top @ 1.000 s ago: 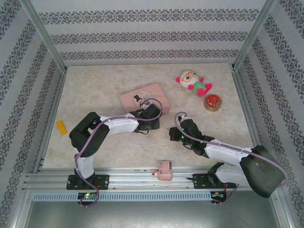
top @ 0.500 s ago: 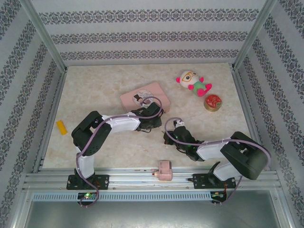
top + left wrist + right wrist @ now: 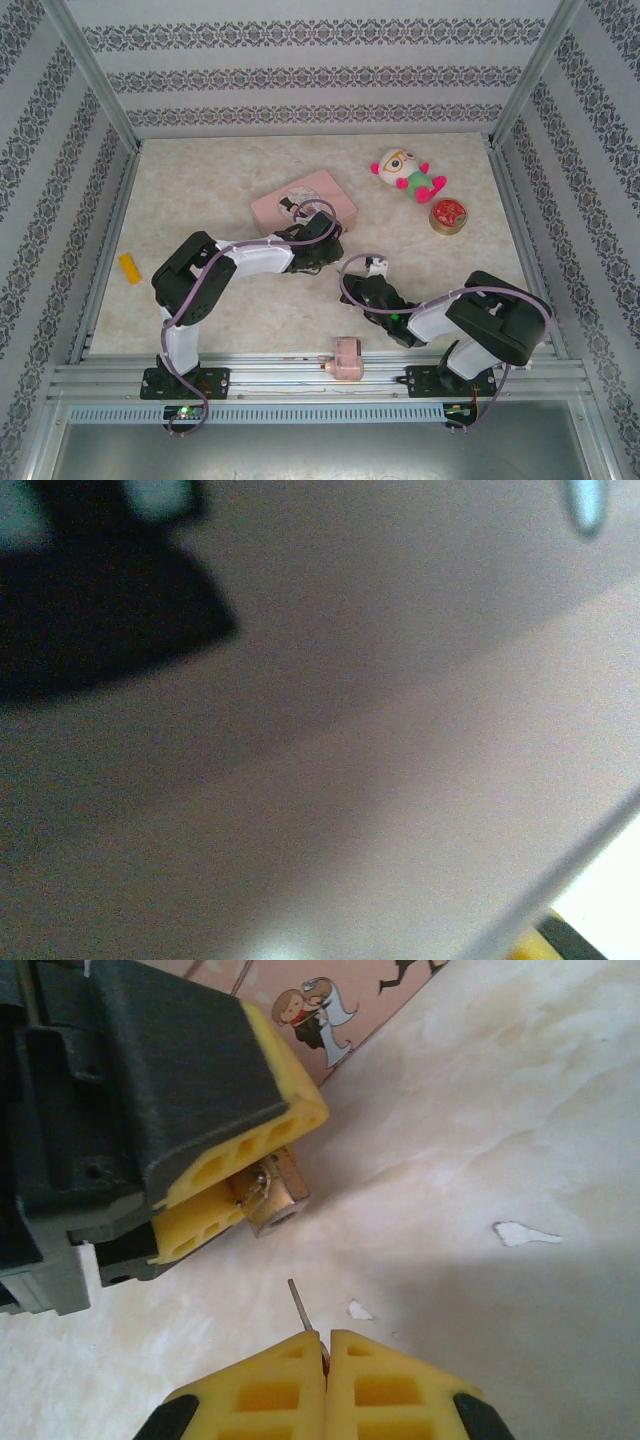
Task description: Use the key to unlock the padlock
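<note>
In the right wrist view my left gripper (image 3: 268, 1188) comes in from the upper left, its yellow fingers (image 3: 225, 1165) shut on the small brass padlock (image 3: 278, 1200). The padlock's bottom end faces the camera. At the lower edge my right gripper (image 3: 325, 1345) is shut on the key (image 3: 298, 1304). Only its thin grey blade sticks out, pointing up toward the padlock with a short gap between them. From above, the left gripper (image 3: 325, 252) and right gripper (image 3: 352, 284) meet near the table's middle. The left wrist view is a close pinkish blur.
A pink tin (image 3: 300, 203) lies just behind the left gripper. A plush toy (image 3: 405, 173) and a round red tin (image 3: 448, 215) sit at the back right. A yellow block (image 3: 130, 267) lies at the left edge, and a pink blocky object (image 3: 347, 358) on the front rail.
My right arm has folded back and its gripper has slid left, closer to the left gripper and the padlock. The left gripper has barely shifted.
</note>
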You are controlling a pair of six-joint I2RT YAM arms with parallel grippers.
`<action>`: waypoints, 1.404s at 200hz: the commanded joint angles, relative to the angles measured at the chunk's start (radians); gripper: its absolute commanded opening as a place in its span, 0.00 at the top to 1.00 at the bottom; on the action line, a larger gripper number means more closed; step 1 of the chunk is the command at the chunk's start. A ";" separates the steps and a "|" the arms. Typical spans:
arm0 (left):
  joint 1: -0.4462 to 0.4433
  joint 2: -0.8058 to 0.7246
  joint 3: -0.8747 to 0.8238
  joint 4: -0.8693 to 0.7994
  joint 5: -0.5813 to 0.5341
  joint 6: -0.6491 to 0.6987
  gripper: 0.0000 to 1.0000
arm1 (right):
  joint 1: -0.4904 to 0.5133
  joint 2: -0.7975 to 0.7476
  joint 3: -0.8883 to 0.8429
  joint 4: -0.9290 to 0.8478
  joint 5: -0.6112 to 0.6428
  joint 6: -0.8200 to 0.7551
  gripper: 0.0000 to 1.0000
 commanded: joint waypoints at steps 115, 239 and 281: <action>0.003 0.029 -0.027 0.120 0.077 -0.090 0.96 | 0.008 0.303 -0.009 0.491 0.065 0.102 1.00; 0.016 0.029 -0.049 0.150 0.081 -0.108 0.97 | -0.013 0.295 -0.032 0.497 0.050 0.122 1.00; 0.018 0.034 -0.047 0.152 0.092 -0.111 0.97 | -0.028 0.284 -0.028 0.497 0.044 0.121 1.00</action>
